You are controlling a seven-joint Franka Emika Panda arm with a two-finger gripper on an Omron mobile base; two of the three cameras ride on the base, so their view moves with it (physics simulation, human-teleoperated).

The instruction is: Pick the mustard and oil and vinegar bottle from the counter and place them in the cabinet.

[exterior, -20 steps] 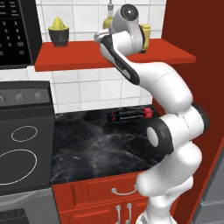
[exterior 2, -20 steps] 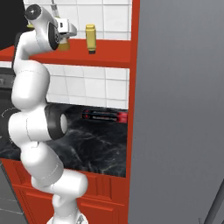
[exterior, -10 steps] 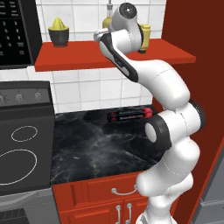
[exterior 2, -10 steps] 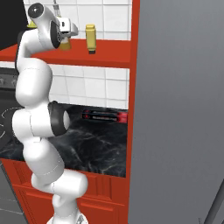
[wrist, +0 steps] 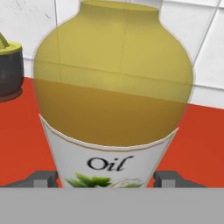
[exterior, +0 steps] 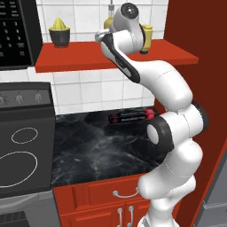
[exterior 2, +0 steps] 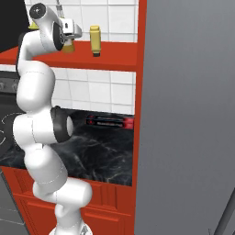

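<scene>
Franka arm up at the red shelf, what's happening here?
The arm is reaching up to the cabinet, the red shelf on the tiled wall, with the oil and vinegar bottle right between its jaws. Whether the gripper is clamping it or has let go can't be told. The mustard already stands on the shelf. A yellow juicer sits further along, and a red-and-black tool lies on the counter.

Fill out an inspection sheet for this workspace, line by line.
Surface: black marbled counter holds a red and black object by the back wall.
Job's things: mustard upright on the cabinet; oil and vinegar bottle also at cabinet level, between the fingers.
Clutter: yellow juicer at the cabinet's left end.
Grippers: gripper fingers flank the oil bottle's base; contact cannot be told.
Cables: nothing seen.
Surroundings: stovetop left, white tiled wall, red drawers below.
</scene>
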